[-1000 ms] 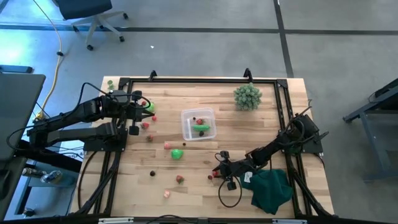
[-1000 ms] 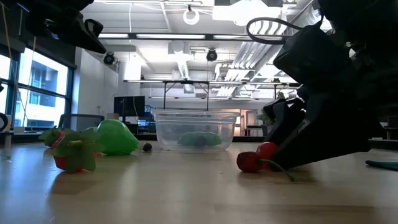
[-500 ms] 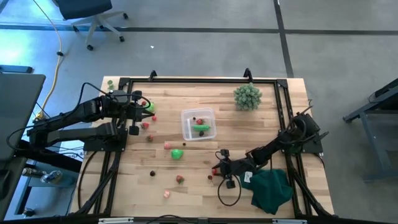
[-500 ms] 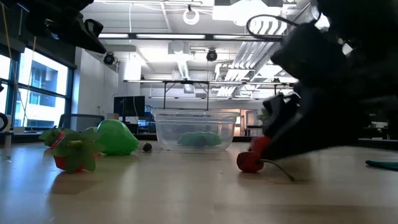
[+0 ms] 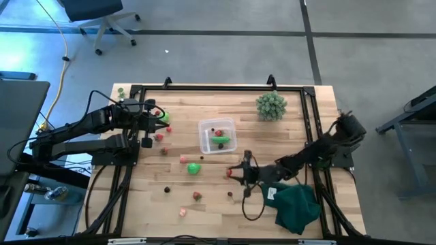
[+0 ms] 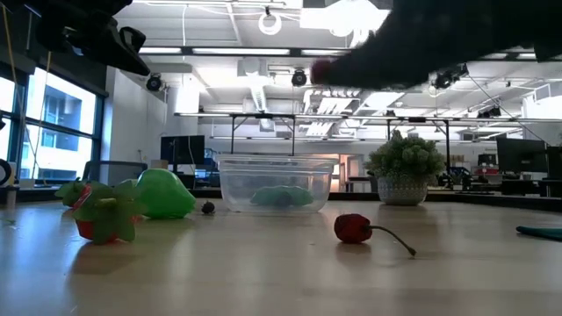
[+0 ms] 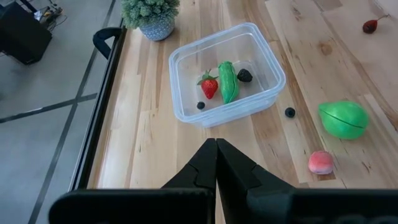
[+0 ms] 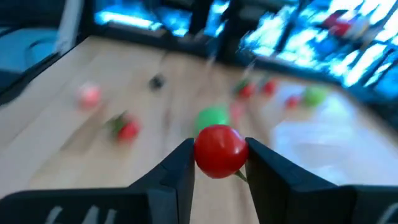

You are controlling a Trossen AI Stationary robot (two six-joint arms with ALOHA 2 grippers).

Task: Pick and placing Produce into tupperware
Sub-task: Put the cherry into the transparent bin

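Observation:
The clear tupperware (image 5: 217,136) (image 7: 227,71) (image 6: 277,183) stands mid-table with a strawberry, a green pod and dark berries inside. My right gripper (image 5: 236,173) (image 8: 220,163) hangs above the table, nearer than the tupperware and to its right, shut on a small red ball (image 8: 220,151) (image 6: 322,70). More produce lies loose on the wood: a green ball (image 5: 195,168), a pink piece (image 5: 183,159) and a red cherry with a stem (image 6: 353,228). My left gripper (image 7: 216,149) (image 5: 150,124) waits shut at the left, raised above the table. My right gripper pinches the red ball by two opposite sides (image 8: 200,152) between its two fingers. The fingers reach in almost level from the table's right side. The ball is lifted well clear of the table.
A bushy grey-green plant (image 5: 271,106) (image 6: 405,167) stands at the far right. A dark green cloth (image 5: 297,207) lies near the right front corner under my right arm. Small red, pink and dark pieces dot the left and near parts of the table.
My right gripper has risen from the table with the red ball, tipped up toward level, and drifted a little toward the far edge and the tupperware. The ball is now lifted clear. The stemmed cherry stays on the table where the gripper was.

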